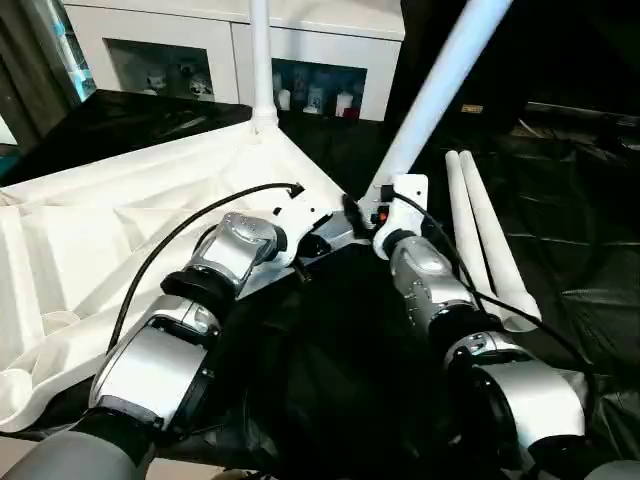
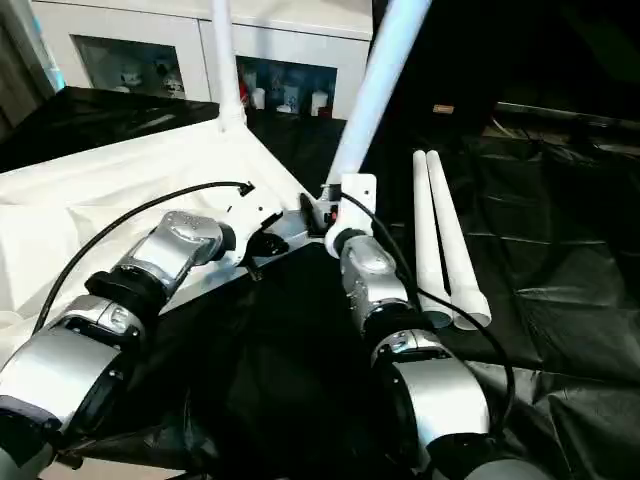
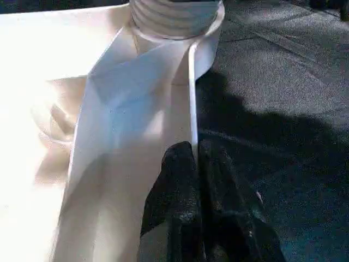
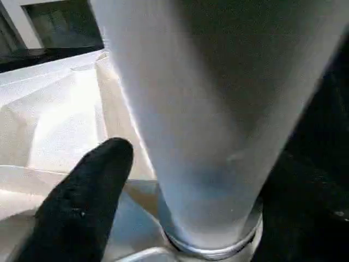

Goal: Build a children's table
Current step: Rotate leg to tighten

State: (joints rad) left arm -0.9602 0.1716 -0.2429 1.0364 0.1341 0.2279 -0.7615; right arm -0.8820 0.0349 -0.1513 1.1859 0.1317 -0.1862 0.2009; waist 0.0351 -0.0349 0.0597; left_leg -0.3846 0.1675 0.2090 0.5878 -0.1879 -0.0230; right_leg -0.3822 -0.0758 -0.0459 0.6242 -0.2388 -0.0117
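Right tool (image 4: 180, 180) spread wide around tilted leg (image 1: 440, 90) at tabletop (image 1: 120, 200) corner socket, gripping nothing; left tool (image 3: 199, 180) pinched shut on tabletop rim, holding it

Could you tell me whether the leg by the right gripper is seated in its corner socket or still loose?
Seated: the leg stands with its base inside the round socket of the tabletop.

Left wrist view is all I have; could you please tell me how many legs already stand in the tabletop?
Observer: Two: an upright long white tapered tube leg at the far corner of the white ribbed plastic tabletop, and a leaning leg at the near corner.
Operator: Thank you. Where are the remaining ones?
Observer: Two spare white legs lie side by side on the black cloth, right of the tabletop.
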